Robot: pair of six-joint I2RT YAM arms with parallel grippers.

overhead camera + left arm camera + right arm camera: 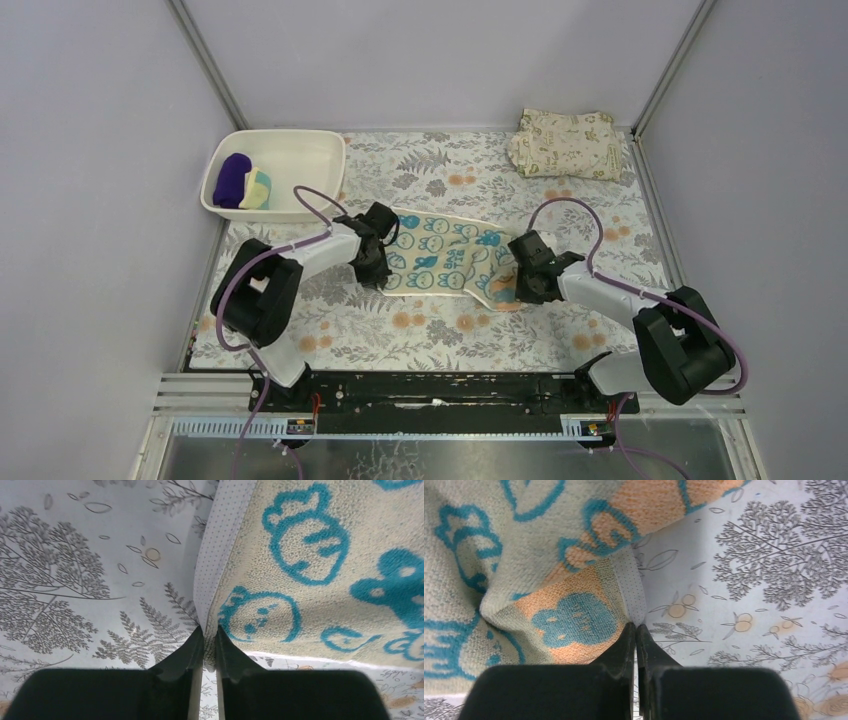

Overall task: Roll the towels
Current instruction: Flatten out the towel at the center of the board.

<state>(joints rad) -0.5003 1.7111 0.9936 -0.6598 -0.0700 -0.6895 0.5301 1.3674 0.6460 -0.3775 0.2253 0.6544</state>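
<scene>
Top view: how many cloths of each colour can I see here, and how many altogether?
purple cloth: 1
yellow-and-teal cloth: 1
cream towel with teal bunnies: 1
beige leaf-printed cloth: 1
Total: 4

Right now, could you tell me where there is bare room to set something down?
Free: the far strip between the white tub and the folded beige cloth, and the near strip between the bunny towel and the arm bases. Crowded: the middle, where the left tool and right tool pinch its ends.
</scene>
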